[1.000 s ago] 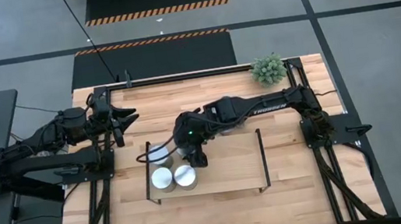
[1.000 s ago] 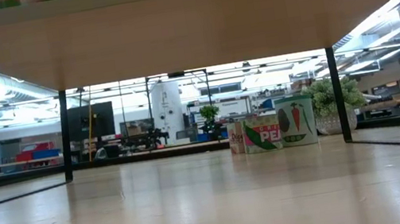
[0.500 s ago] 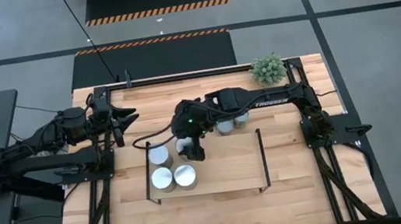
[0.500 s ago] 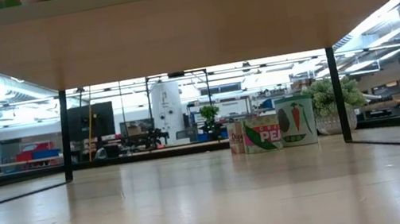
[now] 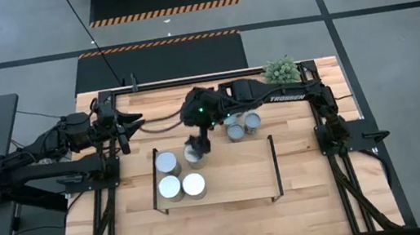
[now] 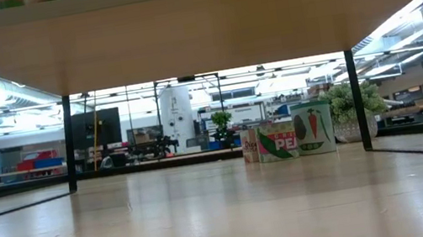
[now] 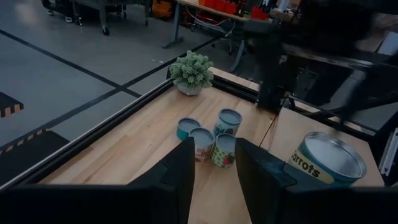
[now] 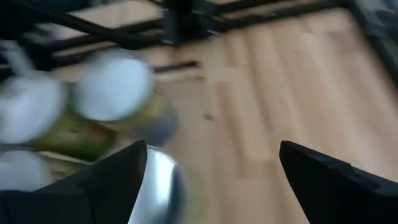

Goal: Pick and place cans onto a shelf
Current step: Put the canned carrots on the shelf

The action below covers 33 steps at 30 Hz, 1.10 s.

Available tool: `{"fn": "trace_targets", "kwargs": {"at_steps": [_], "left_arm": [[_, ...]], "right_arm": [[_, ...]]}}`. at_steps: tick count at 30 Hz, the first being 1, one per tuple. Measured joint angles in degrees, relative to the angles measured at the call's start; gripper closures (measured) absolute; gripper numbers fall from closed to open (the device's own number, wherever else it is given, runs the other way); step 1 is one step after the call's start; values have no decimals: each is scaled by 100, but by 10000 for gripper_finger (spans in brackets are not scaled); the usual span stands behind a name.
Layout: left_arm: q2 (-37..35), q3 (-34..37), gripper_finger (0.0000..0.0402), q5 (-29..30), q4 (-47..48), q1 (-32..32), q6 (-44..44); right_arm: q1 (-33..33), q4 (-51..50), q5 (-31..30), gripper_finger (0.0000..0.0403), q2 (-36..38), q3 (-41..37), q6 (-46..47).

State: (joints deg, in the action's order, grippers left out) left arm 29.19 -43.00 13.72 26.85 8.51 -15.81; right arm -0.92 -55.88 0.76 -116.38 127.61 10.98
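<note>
**Now four cans sit on the shelf**

Looking down from above, the shelf lies in the middle of the table. Three cans stand on its left end. A fourth can is at the shelf's far edge, right under the right gripper. More cans wait on the table just past the shelf, near the small green plant. The left gripper stays off to the left, over the table.

From table height, the labelled cans stand far off, next to the plant.

The left wrist camera shows the left gripper with its fingers a little apart, holding nothing. Four small cans are bunched ahead, and a carrots can is closer.

The right wrist camera shows the right gripper spread wide, holding nothing. A blurry can top is beside one finger.
</note>
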Motion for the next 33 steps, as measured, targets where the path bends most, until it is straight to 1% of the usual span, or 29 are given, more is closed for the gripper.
{"fn": "trace_targets", "kwargs": {"at_steps": [2,4,8,13,16,21,25,33], "left_arm": [[0,0,280,0,1,0,0],[0,0,280,0,0,0,0],[0,0,280,0,1,0,3],[0,0,280,0,0,0,4],[0,0,280,0,0,0,17],[0,0,280,0,-2,0,15],[0,0,280,-2,-2,0,15],[0,0,280,-115,-2,-2,13]], "right_arm": [[-72,-265,-309,36,39,0,2],[-133,-560,-440,43,44,0,2],[-198,-765,-431,64,33,-30,2],[-224,-1156,-571,95,33,-43,-42],[-228,-1186,-571,107,32,-142,-42],[-222,-1027,-247,116,27,-297,-46],[-173,-917,-223,116,13,-377,-50],[-41,-845,57,117,20,-369,105]]}}
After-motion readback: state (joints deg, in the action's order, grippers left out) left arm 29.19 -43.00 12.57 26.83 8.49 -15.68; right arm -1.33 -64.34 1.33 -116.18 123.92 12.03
